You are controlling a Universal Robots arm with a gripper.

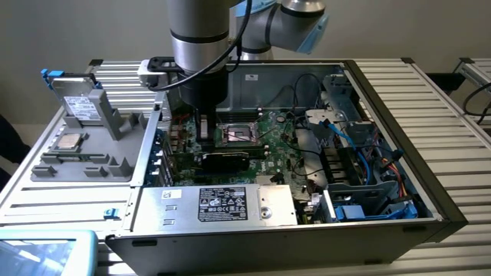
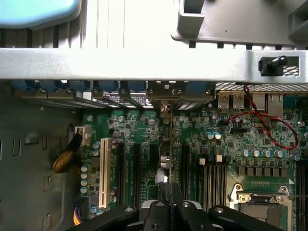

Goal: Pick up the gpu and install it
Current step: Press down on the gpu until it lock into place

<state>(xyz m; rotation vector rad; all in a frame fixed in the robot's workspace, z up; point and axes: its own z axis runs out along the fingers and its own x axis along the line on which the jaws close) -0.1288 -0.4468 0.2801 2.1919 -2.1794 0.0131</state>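
I have the black gripper clamped on the flat green gpu card, edge-on above the motherboard slot directly below; seating demands straight alignment.

Green board, grey steel, blue plastic

Green on the motherboard, dotted with silver capacitor tops; black and green on the gpu, seen edge-on as a thin dark green line in the wrist view; black on the gripper. Silver-grey on the computer case, silver with a white-and-black label on the power supply, white on one slot. Red on a looping wire, blue on the cables, grey and light blue on the robot arm.
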